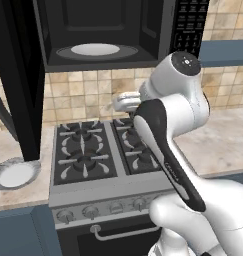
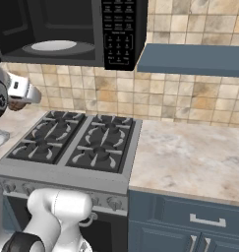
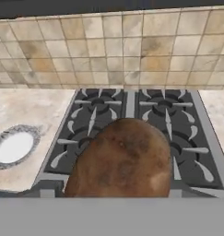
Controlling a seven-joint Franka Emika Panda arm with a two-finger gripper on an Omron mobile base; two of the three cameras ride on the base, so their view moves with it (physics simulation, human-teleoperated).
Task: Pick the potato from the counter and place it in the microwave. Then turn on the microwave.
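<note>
The potato (image 3: 125,159) sits directly in front of the hand camera, large and close, covering the place where the fingertips would rise. It is judged to be pinched between the fingers; the pads themselves are hidden, so the hold is inferred rather than seen. In the right base view a small brown patch shows at the gripper (image 2: 16,104), below the white hand.

Key relation: the microwave (image 1: 110,30) hangs above the gripper. Its door (image 1: 15,75) stands swung open to the left, and a white plate (image 1: 95,49) lies exposed inside the cavity. The hand is at the front of the stove (image 1: 100,150), below the cavity floor, so the coming move calls for a lift followed by a reach toward the wall.

The potato's long axis cannot be settled from this close view.

Surface and room: the keypad (image 2: 118,32) is on the microwave's right side. The counter (image 2: 190,157) runs to both sides of the stove. A round plate (image 1: 14,173) rests on its left part, under the open door.
</note>
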